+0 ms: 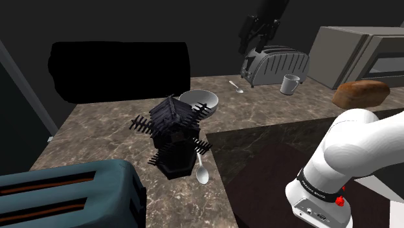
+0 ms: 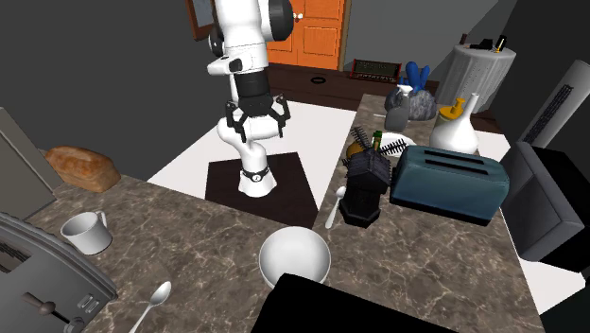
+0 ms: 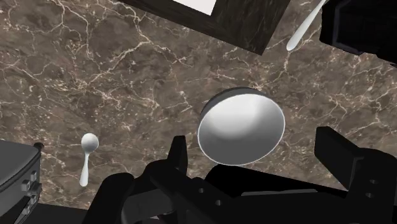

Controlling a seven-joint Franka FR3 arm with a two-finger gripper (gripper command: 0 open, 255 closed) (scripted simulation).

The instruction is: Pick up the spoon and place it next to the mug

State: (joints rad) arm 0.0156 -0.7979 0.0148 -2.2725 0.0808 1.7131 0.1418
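Two smooth, pale spoons lie on the veined brown marble table [image 3: 95,63]: one spoon [image 3: 87,157] well aside of the wide-open claw [image 3: 254,141], the other spoon [image 3: 304,27] farther off. A round glossy bowl [image 3: 242,127] sits under the claw.

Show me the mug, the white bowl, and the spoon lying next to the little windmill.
mug [image 1: 290,85], shoulder view, on its side wall.
white bowl [image 3: 242,127], wrist view, on its inner hollow.
spoon [image 1: 202,174], shoulder view, on its scoop, beside the windmill [image 1: 175,146].
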